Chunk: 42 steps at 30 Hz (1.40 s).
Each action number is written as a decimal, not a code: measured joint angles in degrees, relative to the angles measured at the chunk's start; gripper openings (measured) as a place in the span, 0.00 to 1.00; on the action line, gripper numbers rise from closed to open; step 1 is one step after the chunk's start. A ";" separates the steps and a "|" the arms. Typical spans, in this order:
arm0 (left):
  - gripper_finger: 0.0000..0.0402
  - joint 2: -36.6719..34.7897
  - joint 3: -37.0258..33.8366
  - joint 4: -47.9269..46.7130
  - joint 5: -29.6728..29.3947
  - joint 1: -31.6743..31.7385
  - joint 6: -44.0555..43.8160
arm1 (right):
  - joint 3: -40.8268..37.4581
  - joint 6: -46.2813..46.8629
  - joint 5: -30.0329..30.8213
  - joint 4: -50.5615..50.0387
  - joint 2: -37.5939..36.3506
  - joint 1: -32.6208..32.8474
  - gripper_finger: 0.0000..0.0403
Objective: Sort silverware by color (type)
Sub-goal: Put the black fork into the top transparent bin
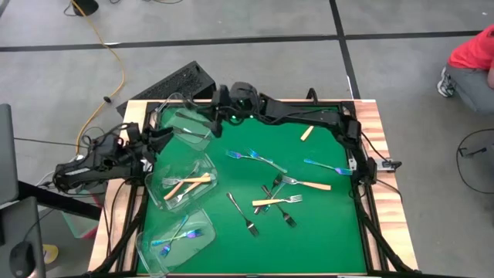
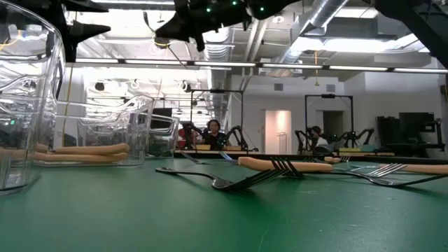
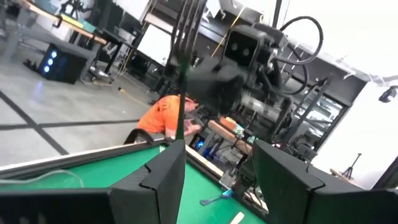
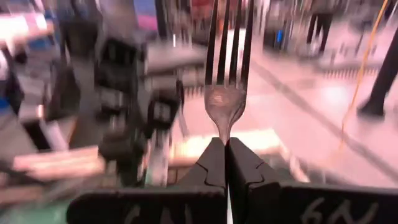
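My right gripper is shut on a dark silver fork and hangs high over the mat's far left part, beside the far clear tub. My left gripper waits open at the table's left edge, holding nothing. The middle tub holds cream-handled forks, the near tub blue ones. Blue forks, cream-handled forks and silver forks lie flat on the green mat. My right gripper pinches the fork's neck, just behind its head, between the two fingers. The fingers lie along the fork and point about level toward the table's left. The tines stick out past the fingertips, and the handle is hidden between the fingers. The fork is lifted clear.
The three tubs stand in a row along the mat's left side. A black box sits beyond the table's far left corner. A person in red is on the floor at the far right. The mat's near right part is bare.
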 joint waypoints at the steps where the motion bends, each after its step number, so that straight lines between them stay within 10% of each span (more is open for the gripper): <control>1: 0.43 -0.02 0.00 0.06 -0.04 0.00 0.11 | 0.03 0.11 -0.02 3.29 0.74 -0.08 0.03; 25: 0.43 0.05 -0.37 -0.49 -1.94 -0.33 -2.90 | 1.94 13.87 -3.39 17.15 10.50 -6.43 0.03; 42: 0.43 0.05 -0.42 -0.86 -3.23 -0.37 -3.43 | 21.91 16.47 -9.10 7.65 24.82 -4.61 0.03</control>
